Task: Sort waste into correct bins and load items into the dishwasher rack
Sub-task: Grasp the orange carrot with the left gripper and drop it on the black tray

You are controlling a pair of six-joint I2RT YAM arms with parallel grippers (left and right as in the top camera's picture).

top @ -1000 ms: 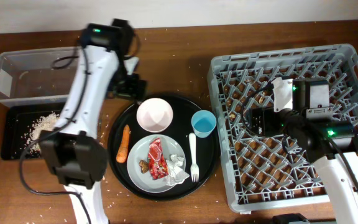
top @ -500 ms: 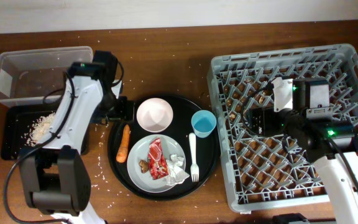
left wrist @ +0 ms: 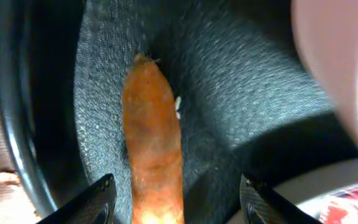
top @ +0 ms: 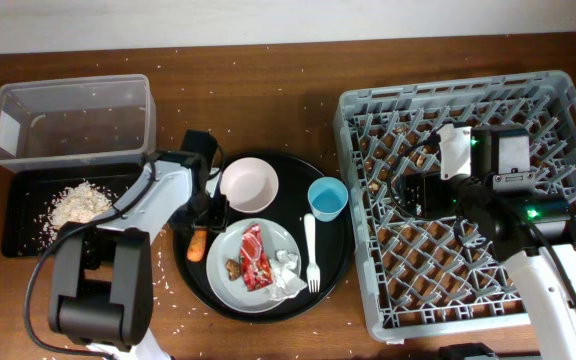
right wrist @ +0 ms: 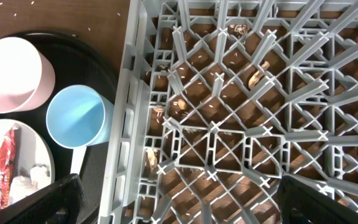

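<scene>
The orange carrot (left wrist: 151,137) lies on the round black tray (top: 190,275), left of the grey plate (top: 220,245). My left gripper (left wrist: 179,202) is open low over it, one finger on each side; from overhead it sits at the carrot's upper end (top: 209,216). The plate holds the red wrapper (top: 253,258), white tissue (top: 286,270) and brown bits (top: 231,266). The white bowl (top: 249,184), blue cup (top: 327,198) and white fork (top: 310,250) also rest on the round tray. My right gripper (right wrist: 188,205) is open and empty above the left part of the dishwasher rack (top: 558,110).
The clear tub (top: 68,120) stands at the far left, with the shallow black tray (top: 23,235) holding rice scraps (top: 78,202) in front of it. Rice grains are scattered over the wooden table. Small scraps lie under the rack's lattice (right wrist: 253,78).
My left arm has swung from the clear tub down onto the round tray, and its open gripper now straddles the carrot. The right arm has not moved.
</scene>
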